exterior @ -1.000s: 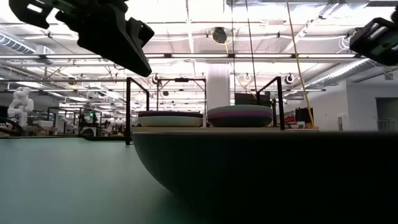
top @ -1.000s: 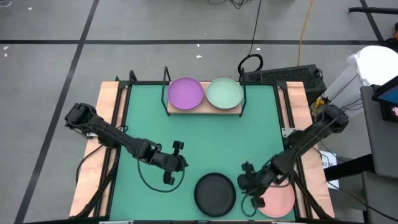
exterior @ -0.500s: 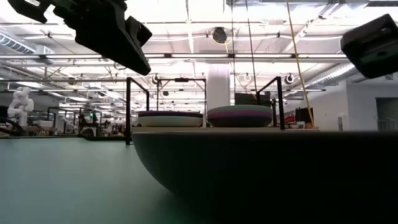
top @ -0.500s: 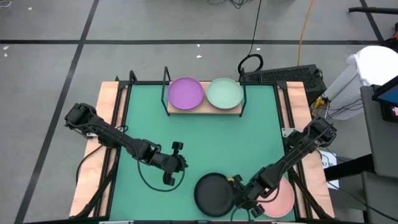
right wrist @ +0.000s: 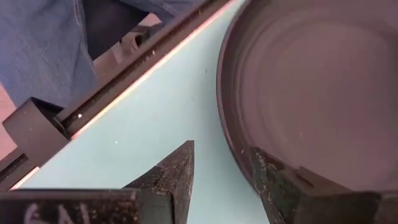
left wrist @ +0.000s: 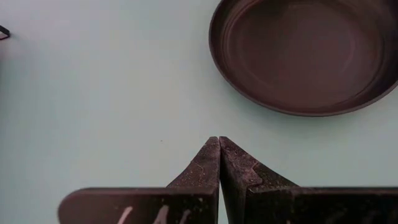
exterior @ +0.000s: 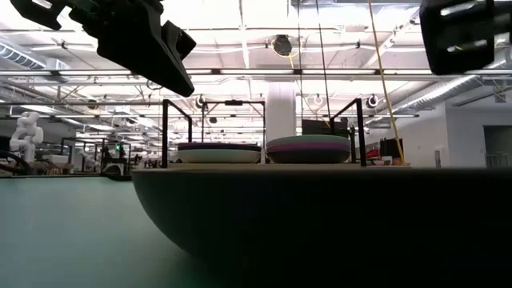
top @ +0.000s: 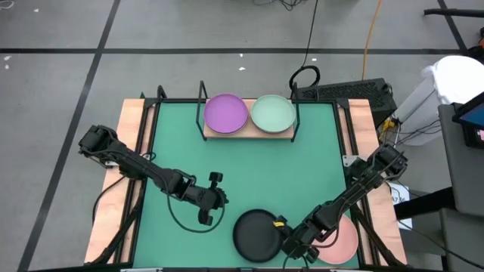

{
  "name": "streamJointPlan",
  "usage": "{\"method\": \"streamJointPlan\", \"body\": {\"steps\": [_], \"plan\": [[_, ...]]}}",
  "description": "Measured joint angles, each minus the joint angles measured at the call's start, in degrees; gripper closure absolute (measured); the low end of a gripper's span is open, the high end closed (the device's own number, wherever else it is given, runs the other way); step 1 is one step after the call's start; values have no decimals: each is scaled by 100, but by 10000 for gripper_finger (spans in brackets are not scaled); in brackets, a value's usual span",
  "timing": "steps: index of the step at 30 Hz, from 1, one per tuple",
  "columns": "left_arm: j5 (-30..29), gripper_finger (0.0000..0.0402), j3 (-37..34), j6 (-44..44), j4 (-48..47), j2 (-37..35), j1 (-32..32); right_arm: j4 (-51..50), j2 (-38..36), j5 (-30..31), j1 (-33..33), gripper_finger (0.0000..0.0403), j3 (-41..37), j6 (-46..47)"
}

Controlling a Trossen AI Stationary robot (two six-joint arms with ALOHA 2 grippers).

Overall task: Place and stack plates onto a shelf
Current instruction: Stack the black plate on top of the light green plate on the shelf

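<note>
From above, the shelf (top: 248, 130) stands at the far edge of the green table (top: 302, 166), with a purple plate (top: 226, 112) and a pale mint plate (top: 273, 113) side by side on its board. Taking the shelf as the landmark, the black plate (top: 254, 235) lies well away from it at the near edge of the table, almost straight across from the mint plate. The salmon pink plate (top: 344, 240) lies beside the black one, on the side of the right arm, partly hidden under that arm.

The right gripper (top: 290, 240) is at the black plate's rim on the side facing the pink plate. Only its own wrist camera shows how it stands: its fingers (right wrist: 178, 169) are spread apart, one over bare table just outside the plate, the other inside the rim, so the black plate's edge (right wrist: 231, 134) passes between them. They are not pressed onto it.

The left gripper (top: 215, 198) hangs over open table, nearer the shelf than the black plate is and off to the left arm's side. Its wrist view shows its fingers (left wrist: 217, 163) closed tip to tip with nothing between them, the black plate (left wrist: 305, 55) beyond.

The level view alone shows that each shelf pile is more than one plate high, which the overhead view hides; the black plate's dark wall (exterior: 320, 224) fills the foreground.
</note>
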Motion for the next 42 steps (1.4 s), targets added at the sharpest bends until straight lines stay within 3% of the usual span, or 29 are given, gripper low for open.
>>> {"method": "streamJointPlan", "body": {"steps": [15,19,28,36,42], "plan": [[2,398,2,-10,0,0,0,111,319,379,-118,271,-76,-1304],[2,398,2,-19,0,0,0,126,351,604,-122,294,-74,-1557],[2,398,2,3,0,0,0,46,322,595,-121,394,-74,-1709],[2,398,2,3,0,0,0,30,237,663,-120,400,-74,-1795],[2,398,2,3,-1,0,0,-126,-85,1073,-118,401,-76,-1806]]}}
